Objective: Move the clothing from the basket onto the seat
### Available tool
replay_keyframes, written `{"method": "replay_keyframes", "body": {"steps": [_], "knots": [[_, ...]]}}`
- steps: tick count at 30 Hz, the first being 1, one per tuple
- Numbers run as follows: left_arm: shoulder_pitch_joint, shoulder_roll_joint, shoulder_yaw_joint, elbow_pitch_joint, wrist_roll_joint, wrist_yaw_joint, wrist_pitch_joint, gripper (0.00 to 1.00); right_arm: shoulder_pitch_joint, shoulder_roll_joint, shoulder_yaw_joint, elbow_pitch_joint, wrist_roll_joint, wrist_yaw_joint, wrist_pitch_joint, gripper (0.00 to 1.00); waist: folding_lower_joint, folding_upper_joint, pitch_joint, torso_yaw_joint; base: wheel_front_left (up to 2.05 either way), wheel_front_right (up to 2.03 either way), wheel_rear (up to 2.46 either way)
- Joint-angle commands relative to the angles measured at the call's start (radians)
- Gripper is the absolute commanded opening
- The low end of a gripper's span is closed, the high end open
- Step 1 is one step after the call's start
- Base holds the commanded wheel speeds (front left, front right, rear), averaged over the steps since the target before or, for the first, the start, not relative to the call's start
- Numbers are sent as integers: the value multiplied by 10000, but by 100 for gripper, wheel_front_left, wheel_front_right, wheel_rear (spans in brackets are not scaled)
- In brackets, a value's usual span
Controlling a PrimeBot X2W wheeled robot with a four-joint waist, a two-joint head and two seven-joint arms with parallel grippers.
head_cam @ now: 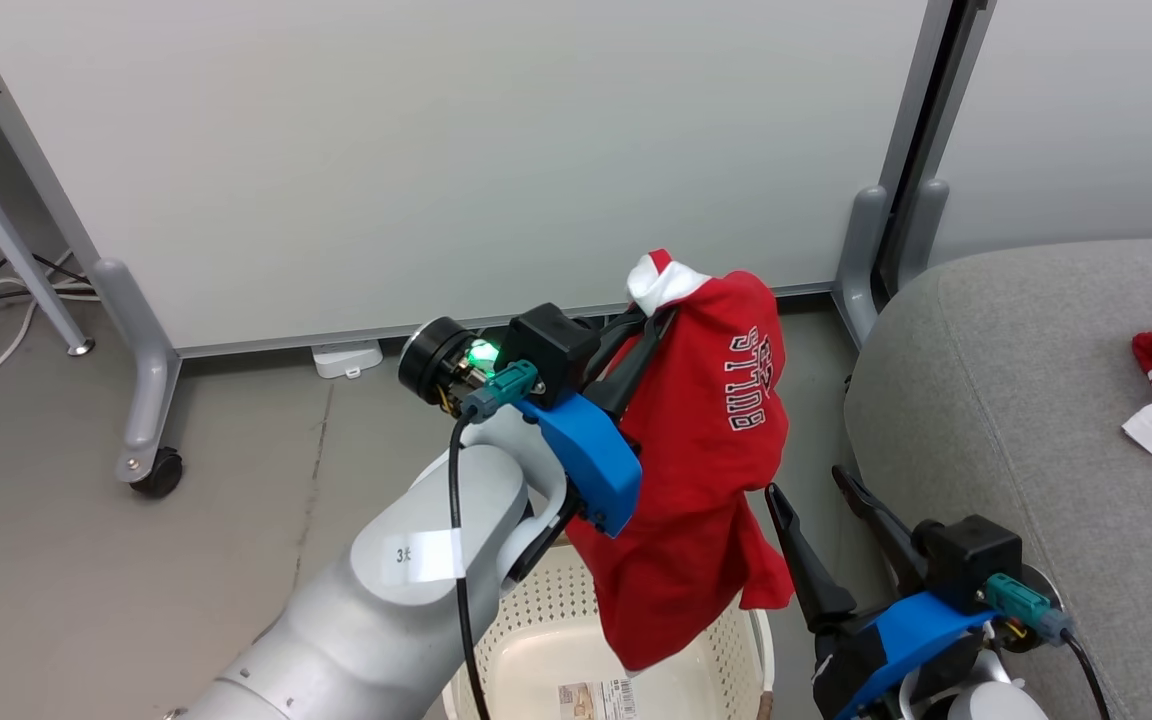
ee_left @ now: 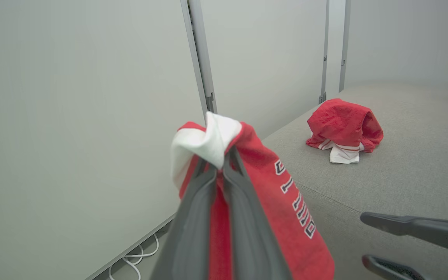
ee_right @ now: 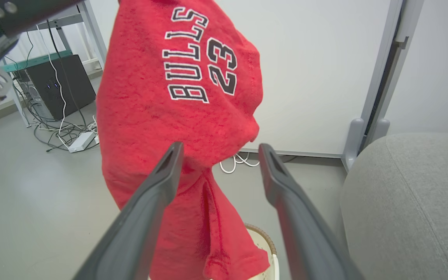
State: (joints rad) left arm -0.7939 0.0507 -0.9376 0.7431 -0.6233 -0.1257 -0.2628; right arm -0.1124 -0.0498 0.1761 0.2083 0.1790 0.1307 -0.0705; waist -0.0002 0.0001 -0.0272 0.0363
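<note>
– Left pincer (ee_left: 218,163) right up at the lens, jaws clamped narrow on the white sleeve trim of the Bulls jersey (head_cam: 706,470), and the whole garment hangs free beneath it!

– Good high grip. Look directly below that pincer: there's the basket (head_cam: 536,620), with the jersey's hem dangling over its mouth. I can't tell whether the hem is clear of the rim, so I'd lift a touch more before going sideways. That should keep the cloth from snagging.

– And the right pincer (head_cam: 806,482)?

– Spread wide and holding nothing. It sits just to the right of the hanging cloth and lower than the left pincer. That puts it between the jersey and the landing zone, so the carry wants to pass above it, or the fabric may drape over it.

– Where's the landing zone?

– Off to the right of both pincers: the grey seat (head_cam: 1016,400). Its rounded edge is near. I'd go well past that edge before letting go, because cloth dropped on the curve could slide to the floor (head_cam: 236,480).

– Company out there already!

– Yes, a second red garment (ee_left: 344,124) lies crumpled on the cushion, farther out beyond the left pincer's tips. There's bare cushion on the near side of it, so aim there. Behind everything stands the white partition (head_cam: 436,150).
</note>
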Motion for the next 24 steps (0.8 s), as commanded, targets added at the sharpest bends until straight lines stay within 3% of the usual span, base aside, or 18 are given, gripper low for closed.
{"method": "replay_keyframes", "body": {"steps": [1,14,24], "knots": [[-151,-5,-95,-31,-128,-64,-29,0,192,-12,-2,-53,66,1,29,100,2,-1,-31,14,0,0,0],[-484,-3,-705,90,-859,150,-29,0,255,-12,174,-38,151,3,89,100,2,-1,-12,-68,0,0,0],[-572,-2,-943,-150,-1058,239,-29,0,-211,-12,801,650,299,1,87,100,2,-1,100,-50,0,0,0]]}}
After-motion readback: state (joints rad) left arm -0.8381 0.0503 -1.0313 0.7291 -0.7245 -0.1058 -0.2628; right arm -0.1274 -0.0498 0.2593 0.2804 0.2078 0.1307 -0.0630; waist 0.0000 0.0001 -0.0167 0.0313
